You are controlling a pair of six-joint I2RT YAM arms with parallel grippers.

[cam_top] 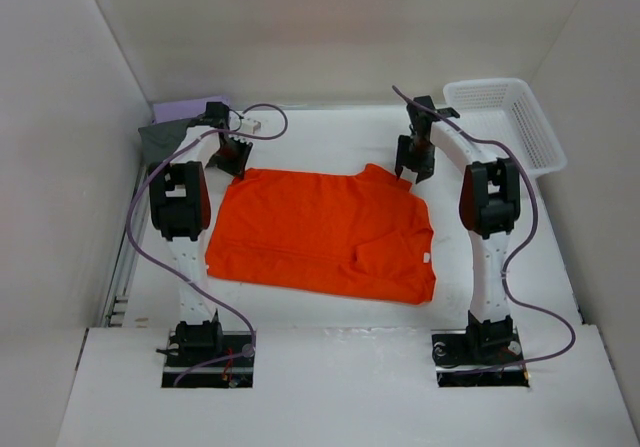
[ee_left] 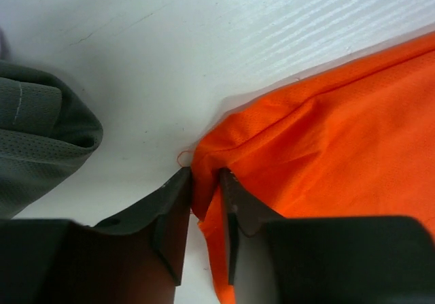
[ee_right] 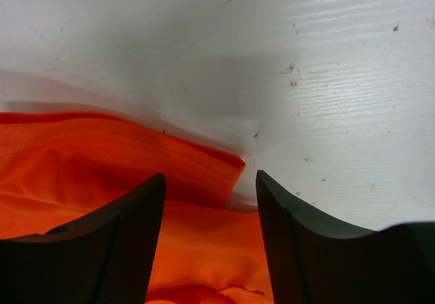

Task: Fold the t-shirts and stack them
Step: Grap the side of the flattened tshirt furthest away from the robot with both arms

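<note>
The orange t-shirt (cam_top: 320, 232) lies spread out on the white counter (cam_top: 330, 137) between the two arms, and we see each end effector at one of its far corners. The left end effector (ee_left: 206, 175) is at the far left corner. Its jaws are drawn close together, with a small fold of the orange hem pinched between them; the rest of the shirt runs away to the right of the fingers. The right end effector (ee_right: 211, 178) is over the far right corner. Its jaws stand well apart and hold nothing. The folded orange edge lies under and between them, reaching the left finger but stopping short of the right one, which is over bare counter. The dark grey t-shirt (ee_left: 41, 134) lies bunched just left of the left end effector, apart from the orange one. The lavender t-shirt (cam_top: 180, 114) lies beyond it in the far left corner. A white mesh basket (cam_top: 505, 117) sits at the far right.
</note>
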